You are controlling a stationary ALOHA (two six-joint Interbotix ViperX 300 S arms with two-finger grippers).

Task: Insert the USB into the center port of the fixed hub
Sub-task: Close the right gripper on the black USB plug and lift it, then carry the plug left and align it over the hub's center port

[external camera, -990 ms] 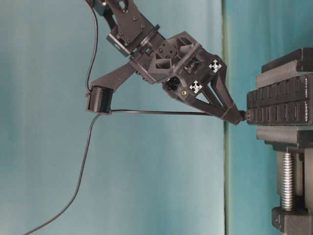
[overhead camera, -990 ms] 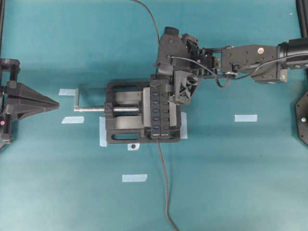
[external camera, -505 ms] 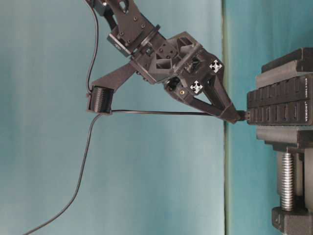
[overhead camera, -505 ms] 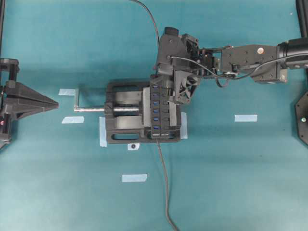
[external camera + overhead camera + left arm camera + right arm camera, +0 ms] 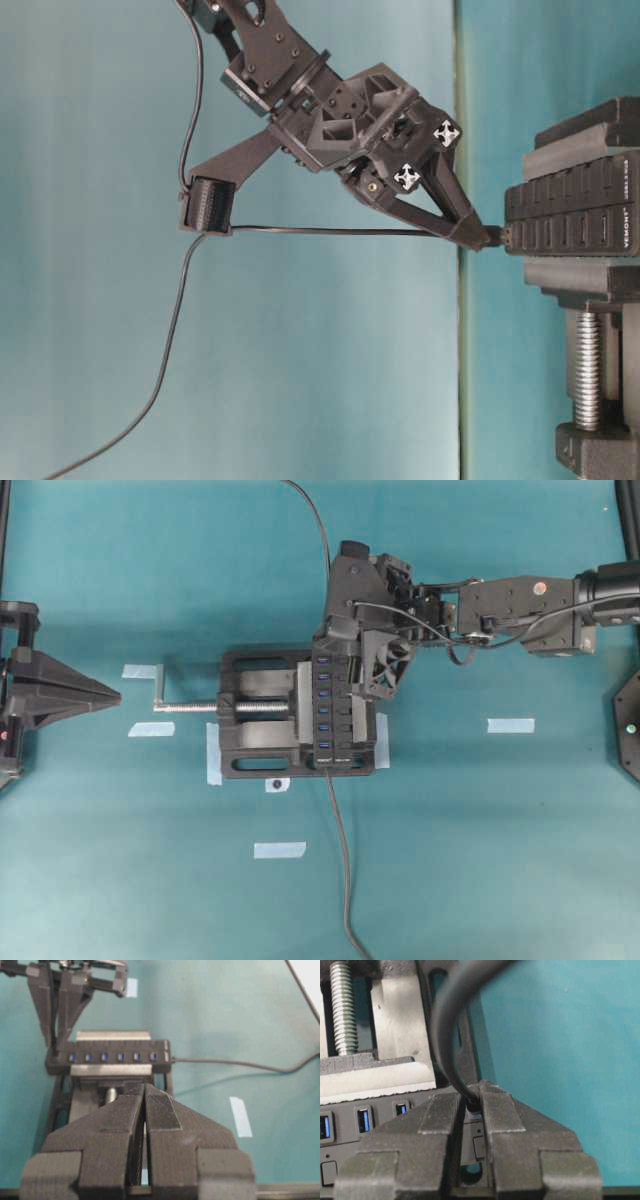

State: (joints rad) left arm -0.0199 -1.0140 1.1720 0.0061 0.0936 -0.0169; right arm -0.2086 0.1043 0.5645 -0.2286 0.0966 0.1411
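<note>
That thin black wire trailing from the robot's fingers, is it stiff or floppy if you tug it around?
Probably floppy: the wire droops in a loose curve below the clip on the arm. It likely weighs little, since the stretch running to the fingers stays nearly straight. The plug at its end looks rigid, sitting level against the hub.

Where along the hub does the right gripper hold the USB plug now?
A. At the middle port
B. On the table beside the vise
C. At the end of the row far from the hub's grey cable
C: the right gripper, jaws closed on the USB, sits over the fixed hub's end opposite the grey cable.
</note>
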